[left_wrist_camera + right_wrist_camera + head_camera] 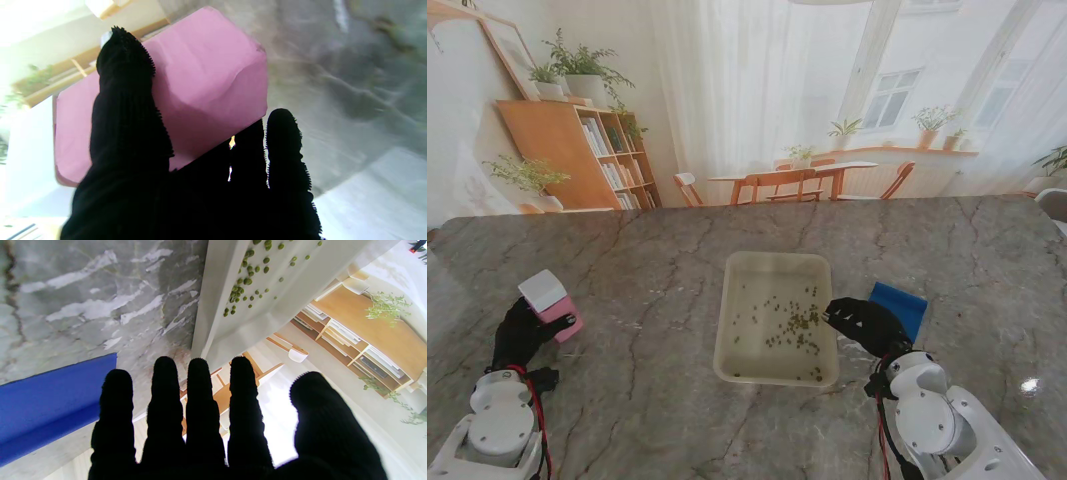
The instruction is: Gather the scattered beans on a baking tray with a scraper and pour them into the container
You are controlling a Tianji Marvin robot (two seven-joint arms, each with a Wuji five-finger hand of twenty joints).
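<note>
A cream baking tray (729, 330) lies in the middle of the table, with green beans (793, 320) scattered over its floor. My right hand (865, 324) hovers open at the tray's right rim, fingers straight and holding nothing. The right wrist view shows the right hand (206, 426), the tray wall (213, 306) and the beans (245, 281). A flat blue object (899, 305) lies just beyond that hand and also appears as the blue object (50, 400). At the left, my left hand (522, 335) is shut on a pink and white block-shaped object (551, 300). In the left wrist view the pink object (206, 80) is clasped by the left hand (133, 150), thumb across its face.
The grey marble table (647, 260) stretches wide around the tray. Beyond its far edge stand a wooden bookshelf (577, 150), plants and a dining set.
</note>
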